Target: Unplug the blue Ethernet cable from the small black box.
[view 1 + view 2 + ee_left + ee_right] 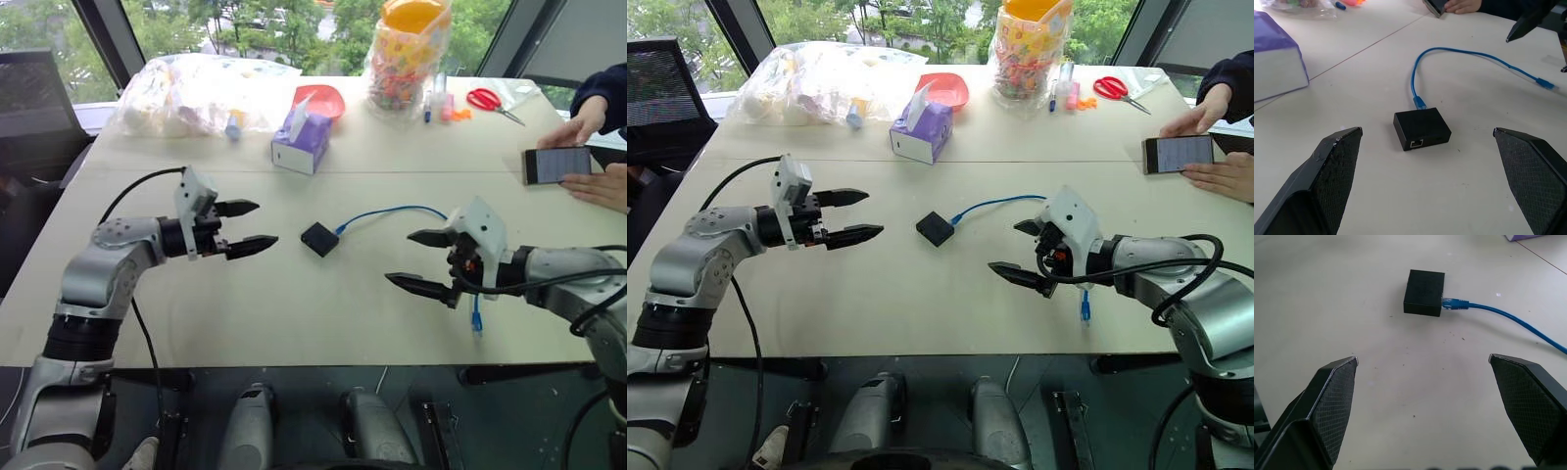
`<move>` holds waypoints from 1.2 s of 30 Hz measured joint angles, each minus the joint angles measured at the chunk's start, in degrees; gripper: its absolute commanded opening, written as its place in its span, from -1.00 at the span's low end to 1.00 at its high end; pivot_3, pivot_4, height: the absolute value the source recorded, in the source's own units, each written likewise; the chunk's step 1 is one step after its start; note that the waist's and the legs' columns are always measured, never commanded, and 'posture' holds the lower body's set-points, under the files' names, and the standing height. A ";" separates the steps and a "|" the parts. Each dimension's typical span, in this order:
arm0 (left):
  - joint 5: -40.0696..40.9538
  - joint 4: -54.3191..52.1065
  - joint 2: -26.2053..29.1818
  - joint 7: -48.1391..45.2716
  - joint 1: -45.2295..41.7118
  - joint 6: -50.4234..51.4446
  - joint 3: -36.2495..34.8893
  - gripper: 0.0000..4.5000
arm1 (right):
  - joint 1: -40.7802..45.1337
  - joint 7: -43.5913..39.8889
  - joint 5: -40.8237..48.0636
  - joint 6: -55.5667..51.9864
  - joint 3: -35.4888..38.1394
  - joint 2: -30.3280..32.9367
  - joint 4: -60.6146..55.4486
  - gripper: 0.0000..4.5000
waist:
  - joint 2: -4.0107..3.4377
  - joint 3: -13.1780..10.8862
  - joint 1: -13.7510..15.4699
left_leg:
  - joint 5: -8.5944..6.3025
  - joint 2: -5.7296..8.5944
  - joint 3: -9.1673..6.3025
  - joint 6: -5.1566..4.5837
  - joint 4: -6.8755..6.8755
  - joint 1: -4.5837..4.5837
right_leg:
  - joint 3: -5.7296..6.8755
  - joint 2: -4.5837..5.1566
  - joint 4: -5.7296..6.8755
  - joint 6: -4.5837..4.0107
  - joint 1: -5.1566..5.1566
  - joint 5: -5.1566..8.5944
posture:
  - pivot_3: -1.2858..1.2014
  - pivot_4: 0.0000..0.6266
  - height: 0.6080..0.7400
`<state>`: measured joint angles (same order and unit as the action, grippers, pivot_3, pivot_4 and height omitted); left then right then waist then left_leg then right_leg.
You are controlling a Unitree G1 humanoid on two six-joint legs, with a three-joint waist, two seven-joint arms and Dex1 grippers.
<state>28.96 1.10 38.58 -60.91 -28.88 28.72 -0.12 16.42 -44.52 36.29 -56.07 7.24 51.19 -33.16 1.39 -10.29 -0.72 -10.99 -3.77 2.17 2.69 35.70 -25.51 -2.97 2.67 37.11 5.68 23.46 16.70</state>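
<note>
The small black box point(319, 239) sits between both wide-open grippers, touching neither. The blue Ethernet cable point(390, 212) runs from its plug toward the right gripper point(423, 260), which looks nearer the cord. The left gripper point(249, 227) faces the box's other side.

No text, label, brand or number is showing clearly enough to read on anything, from upper left to lower right of the frames.
</note>
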 measured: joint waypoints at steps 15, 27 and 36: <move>-0.69 0.32 2.97 -4.46 -1.34 3.62 0.57 0.99 | 9.43 -2.65 -0.86 -1.05 -5.14 3.65 5.22 1.00 | 0.00 -0.01 -0.15 | 0.01 -0.02 0.00 -0.01 0.03 0.01 | 0.00 -0.03 0.07 0.02 0.04 -0.01 | 0.03 -0.52 0.92; -1.49 -1.65 6.21 -6.22 -0.15 4.54 1.04 0.99 | 25.84 -13.33 -13.18 10.42 -24.19 2.49 20.26 1.00 | -0.03 -0.02 -0.24 | 0.01 -0.03 0.09 -0.01 0.09 0.00 | -0.02 -0.03 0.15 0.02 0.11 -0.01 | 0.03 -0.52 0.92; -3.08 -4.98 4.78 -3.91 3.60 1.77 1.22 0.99 | 45.23 -29.65 -33.75 36.51 -41.81 -12.64 55.13 1.00 | -0.08 -0.06 -0.52 | 0.01 -0.06 0.22 -0.02 0.18 -0.05 | -0.07 -0.08 0.51 0.27 0.29 -0.14 | 0.03 -0.52 0.92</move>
<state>25.88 -3.88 43.36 -64.83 -25.28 30.49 1.10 61.65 -74.16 2.53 -19.56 -34.58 38.55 21.97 1.31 -10.35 -1.24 -10.98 -3.82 2.39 2.67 35.88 -25.56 -3.04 2.59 37.62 5.95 23.75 16.56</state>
